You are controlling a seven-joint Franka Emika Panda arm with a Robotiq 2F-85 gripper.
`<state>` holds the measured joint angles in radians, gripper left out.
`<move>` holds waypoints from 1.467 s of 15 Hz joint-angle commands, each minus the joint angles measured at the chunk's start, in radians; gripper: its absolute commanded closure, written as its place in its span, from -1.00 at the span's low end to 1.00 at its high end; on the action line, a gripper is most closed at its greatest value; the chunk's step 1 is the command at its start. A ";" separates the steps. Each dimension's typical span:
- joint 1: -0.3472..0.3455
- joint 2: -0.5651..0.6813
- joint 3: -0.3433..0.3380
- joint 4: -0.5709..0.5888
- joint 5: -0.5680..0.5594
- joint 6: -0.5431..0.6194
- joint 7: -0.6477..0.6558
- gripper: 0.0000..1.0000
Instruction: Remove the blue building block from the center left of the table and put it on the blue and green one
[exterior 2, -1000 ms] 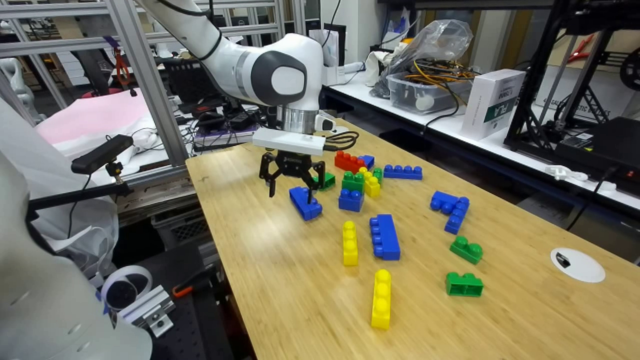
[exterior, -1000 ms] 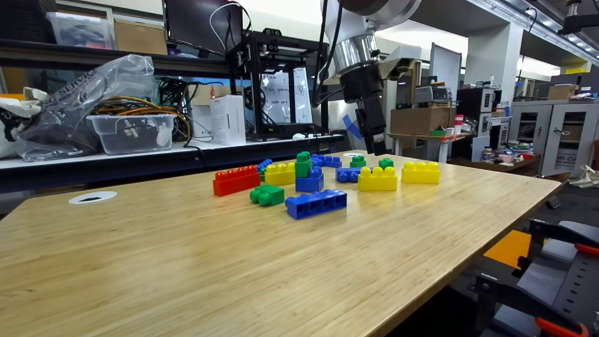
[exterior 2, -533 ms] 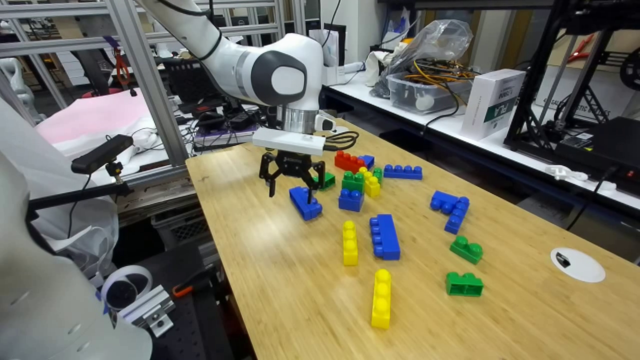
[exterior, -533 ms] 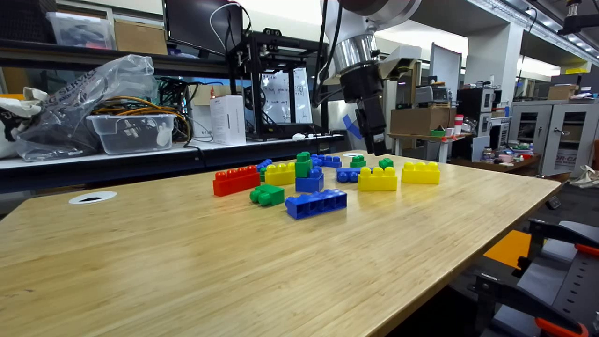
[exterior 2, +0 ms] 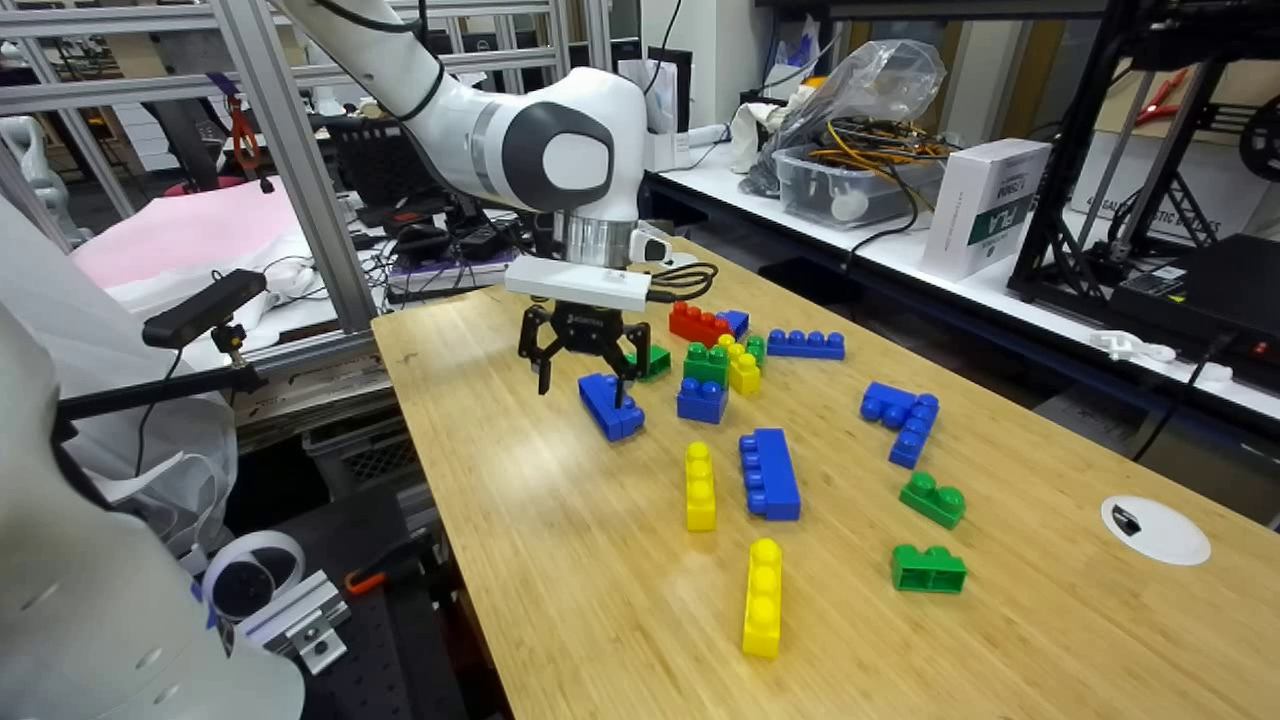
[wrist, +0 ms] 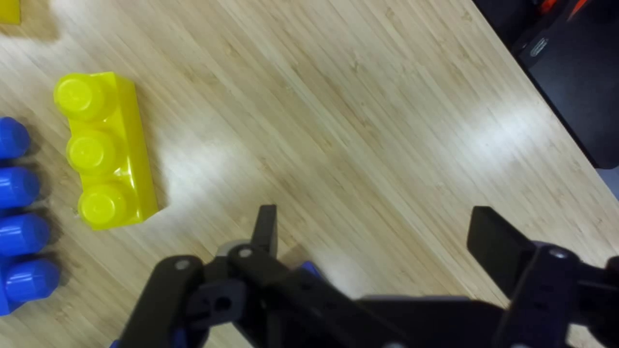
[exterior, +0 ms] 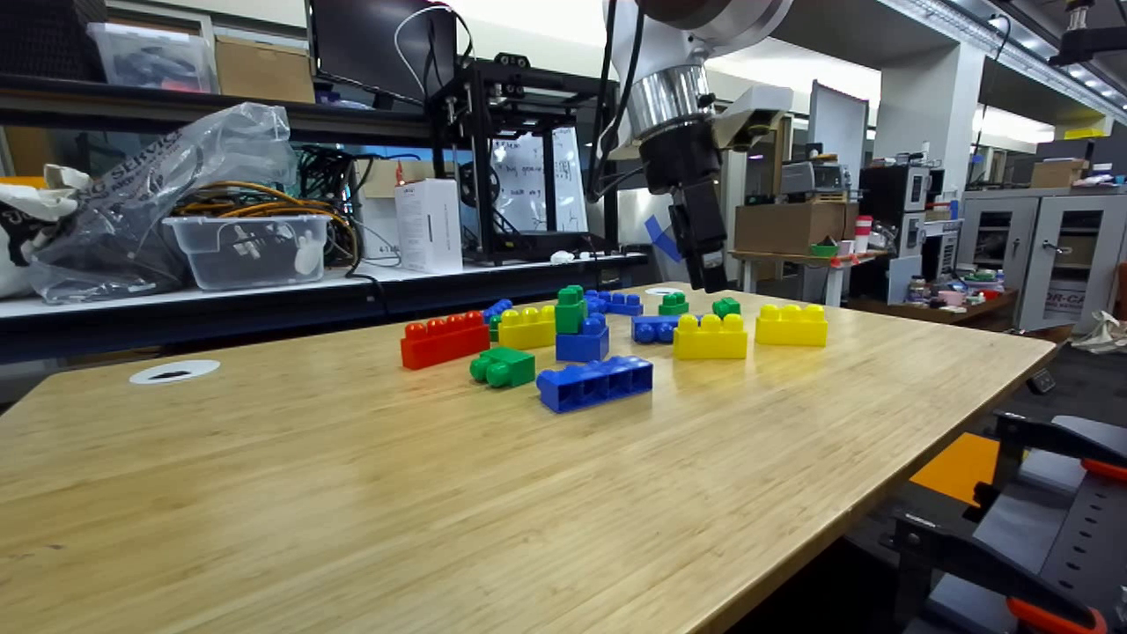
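Though a second has passed since the earlier frames, both exterior views look just as they did: the gripper [exterior 2: 581, 393] hangs in the same spot, and what lies on the bench [exterior 2: 560, 560] keeps its place. The gripper's jaws stand wide apart with nothing held between them; in the wrist view they reach up from the bottom of the frame.

In an exterior view the blue building block [exterior: 596, 384] lies on its side, long, low and dark blue, just below and right of the frame's centre, its hollow, divided underside turned to the camera and rounded studs showing behind. In an exterior view the blue building block [exterior 2: 603, 405] appears just left of and below centre, partly behind one jaw. Near it but apart, the blue-and-green stack [exterior 2: 706, 374] stands upright, its green part seated on top of its short blue one.

A yellow brick [wrist: 111, 154] lies at left in the wrist view, beside a studded blue brick [wrist: 22, 234] cut off by the frame's edge; a sliver of blue behind the gripper is too small to identify.
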<state>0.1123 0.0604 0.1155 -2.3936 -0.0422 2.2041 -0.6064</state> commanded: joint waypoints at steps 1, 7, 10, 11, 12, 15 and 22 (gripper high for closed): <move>-0.005 0.000 0.005 0.001 0.000 -0.002 0.000 -1.00; 0.003 -0.079 0.011 -0.037 -0.007 0.161 -0.106 -1.00; 0.008 -0.086 0.007 -0.057 0.013 0.244 -0.215 -1.00; 0.009 -0.079 0.006 -0.064 0.018 0.271 -0.261 -1.00; 0.009 -0.066 0.005 -0.071 0.028 0.301 -0.314 -1.00; 0.004 -0.025 0.007 -0.083 0.024 0.345 -0.425 -1.00; -0.001 0.067 0.032 -0.062 -0.008 0.386 -0.578 -1.00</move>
<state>0.1200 0.0970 0.1330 -2.4704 -0.0345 2.5680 -1.1298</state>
